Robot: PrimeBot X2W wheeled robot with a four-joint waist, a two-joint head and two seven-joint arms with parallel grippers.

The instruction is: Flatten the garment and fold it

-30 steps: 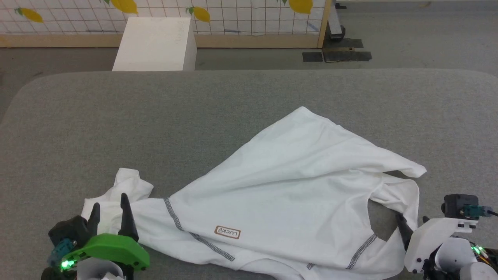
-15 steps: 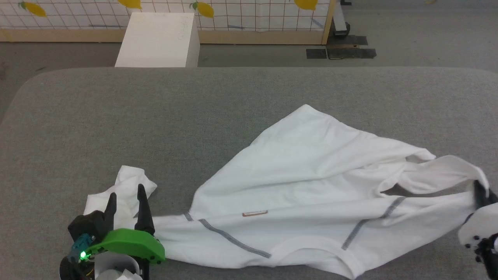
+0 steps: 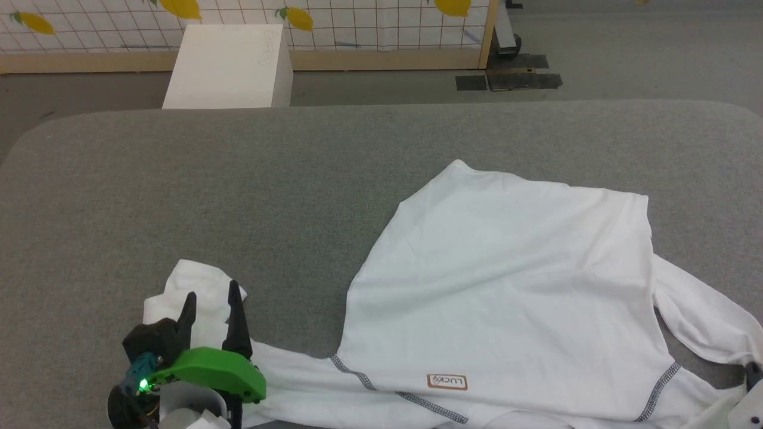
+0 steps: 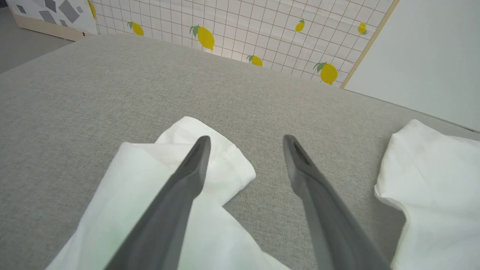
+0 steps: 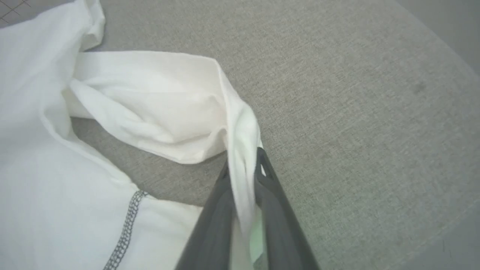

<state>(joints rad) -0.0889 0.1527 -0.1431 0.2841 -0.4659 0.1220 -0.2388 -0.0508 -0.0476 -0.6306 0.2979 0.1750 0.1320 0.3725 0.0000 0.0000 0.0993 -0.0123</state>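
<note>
The left gripper [image 3: 211, 292] sits at the near left of the grey padded surface [image 3: 238, 190] with its 2 dark fingers spread wide apart and nothing between them. In the left wrist view, one finger [image 4: 183, 187] lies over the bunched end of the garment's left sleeve [image 4: 210, 161] and the other [image 4: 315, 187] over bare grey fabric; whether either tip touches the cloth cannot be told. The right gripper [image 5: 243, 165] is at the near right edge, its fingers pressed together on a narrow fold of the right sleeve [image 5: 157, 105]. The cloth runs up out of the pinch and drapes back toward the body of the garment. The garment [image 3: 506, 286] is a white long-sleeved shirt lying on the near right part of the surface. Its body is spread mostly smooth, with one corner reaching toward the far middle. A small brown-bordered "LUCKY" patch [image 3: 447, 382] shows upside down near the near edge, between 2 lines of grey zigzag stitching [image 3: 417, 402] that slant along the shoulder seams. The left sleeve trails to the near left and ends in a crumpled heap, while the right sleeve [image 3: 697, 316] lies loosely folded at the right edge. A white box [image 3: 226, 65] stands on the floor beyond the far left edge, before a lemon-printed grid panel [image 3: 357, 24].
</note>
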